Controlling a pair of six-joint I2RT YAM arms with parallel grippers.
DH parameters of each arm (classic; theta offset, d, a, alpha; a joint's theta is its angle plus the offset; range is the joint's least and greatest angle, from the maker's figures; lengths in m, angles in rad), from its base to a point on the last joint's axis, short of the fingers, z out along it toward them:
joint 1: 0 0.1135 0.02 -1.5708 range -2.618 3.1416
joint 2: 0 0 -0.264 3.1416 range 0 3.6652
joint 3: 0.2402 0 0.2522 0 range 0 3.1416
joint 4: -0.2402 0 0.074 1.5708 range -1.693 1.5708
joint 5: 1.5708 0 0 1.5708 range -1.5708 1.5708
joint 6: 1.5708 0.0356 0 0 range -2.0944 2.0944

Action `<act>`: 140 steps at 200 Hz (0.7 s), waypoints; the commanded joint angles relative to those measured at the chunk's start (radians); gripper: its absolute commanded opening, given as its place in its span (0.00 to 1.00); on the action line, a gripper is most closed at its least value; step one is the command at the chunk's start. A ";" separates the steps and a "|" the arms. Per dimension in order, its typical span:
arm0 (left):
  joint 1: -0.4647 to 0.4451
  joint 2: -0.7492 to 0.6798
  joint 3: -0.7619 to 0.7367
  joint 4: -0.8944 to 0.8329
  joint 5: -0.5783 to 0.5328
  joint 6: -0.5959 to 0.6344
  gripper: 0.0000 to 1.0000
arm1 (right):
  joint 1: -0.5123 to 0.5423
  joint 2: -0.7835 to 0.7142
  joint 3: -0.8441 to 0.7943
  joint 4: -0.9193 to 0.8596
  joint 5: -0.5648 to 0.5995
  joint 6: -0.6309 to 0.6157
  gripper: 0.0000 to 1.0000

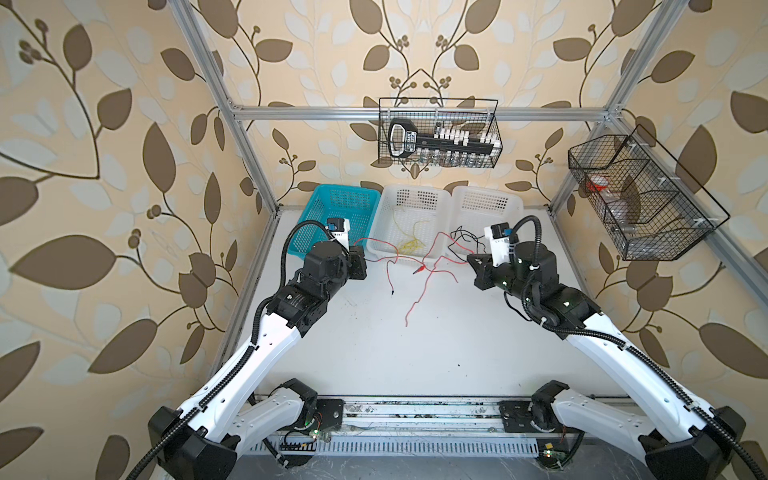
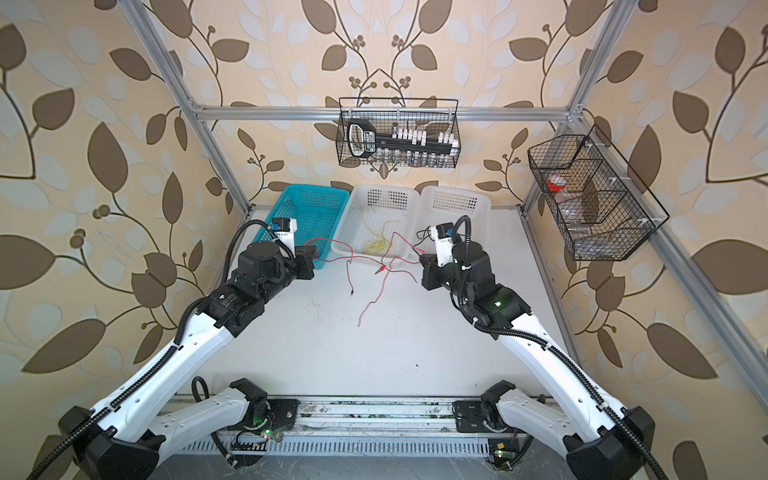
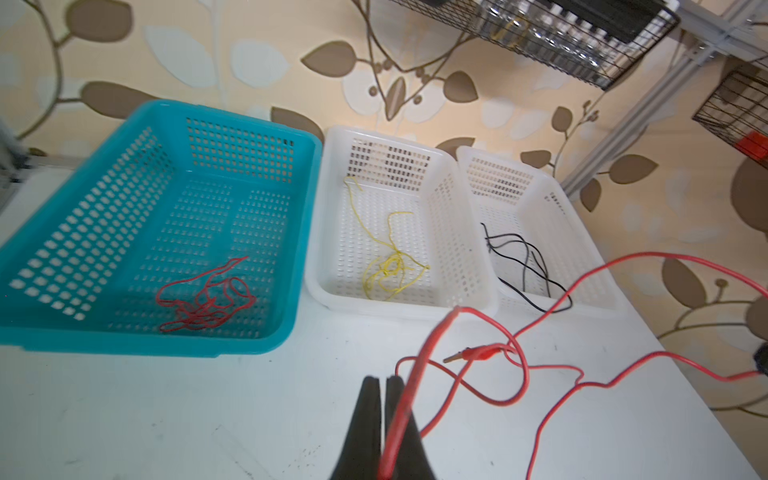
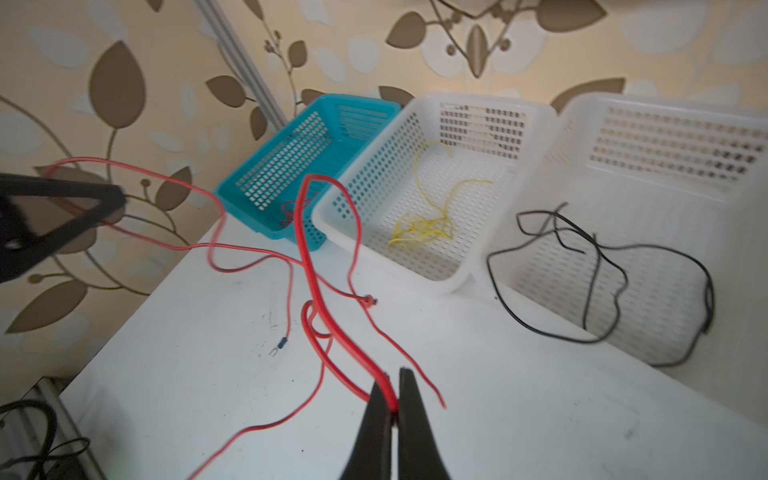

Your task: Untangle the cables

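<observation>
A tangle of red cables hangs and trails over the white table between my two grippers. My left gripper is shut on a red cable that runs out between its fingertips. My right gripper is shut on a thicker red cable gripped just below its tips. More red cables lie bunched in the teal basket. Yellow cables lie in the middle white basket. Black cables lie in the right white basket, with one loop spilling over its front rim.
The three baskets stand in a row against the back wall. Two black wire baskets hang from the aluminium frame, above the back of the table and at its right. A loose red wire end with a fork terminal rests on the table.
</observation>
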 commanded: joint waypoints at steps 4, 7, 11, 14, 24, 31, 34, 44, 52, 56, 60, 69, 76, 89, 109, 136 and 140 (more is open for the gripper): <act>0.011 0.014 0.007 0.101 0.180 0.015 0.00 | 0.071 0.064 0.099 0.041 -0.022 -0.070 0.00; 0.011 0.015 0.004 0.107 0.191 0.016 0.00 | 0.077 0.072 0.107 0.045 -0.028 -0.071 0.00; 0.011 0.016 0.002 0.113 0.205 0.016 0.00 | 0.083 0.083 0.118 0.052 -0.035 -0.072 0.00; 0.011 0.017 0.001 0.119 0.218 0.017 0.00 | 0.089 0.094 0.126 0.056 -0.037 -0.072 0.00; 0.011 0.020 -0.004 0.134 0.261 0.020 0.00 | 0.103 0.125 0.151 0.072 -0.037 -0.071 0.00; 0.010 0.021 -0.008 0.142 0.291 0.027 0.00 | 0.106 0.144 0.167 0.077 -0.029 -0.068 0.00; 0.011 0.021 -0.010 0.147 0.303 0.029 0.00 | 0.109 0.156 0.174 0.080 -0.026 -0.065 0.00; 0.011 0.022 -0.016 0.159 0.345 0.032 0.00 | 0.109 0.183 0.195 0.093 -0.028 -0.056 0.00; 0.011 0.024 -0.021 0.168 0.376 0.037 0.00 | 0.110 0.201 0.204 0.110 -0.025 -0.045 0.00; 0.011 0.024 -0.023 0.172 0.389 0.041 0.00 | 0.109 0.208 0.207 0.117 -0.021 -0.041 0.00; 0.011 0.024 -0.025 0.173 0.400 0.042 0.00 | 0.109 0.216 0.212 0.120 -0.015 -0.038 0.00; 0.011 0.024 -0.028 0.175 0.420 0.044 0.00 | 0.106 0.230 0.217 0.125 0.008 -0.034 0.00; 0.011 0.026 -0.026 0.170 0.429 0.048 0.00 | 0.104 0.238 0.217 0.129 0.035 -0.031 0.00; 0.011 0.027 -0.025 0.158 0.439 0.053 0.00 | 0.090 0.249 0.246 0.132 0.084 -0.020 0.00; 0.011 0.020 -0.029 0.157 0.455 0.058 0.00 | 0.043 0.267 0.250 0.130 0.150 0.011 0.00; 0.011 -0.002 -0.034 0.151 0.438 0.056 0.00 | -0.035 0.272 0.227 0.117 0.215 0.042 0.00; 0.011 -0.006 -0.035 0.150 0.434 0.057 0.00 | -0.046 0.271 0.226 0.112 0.224 0.044 0.00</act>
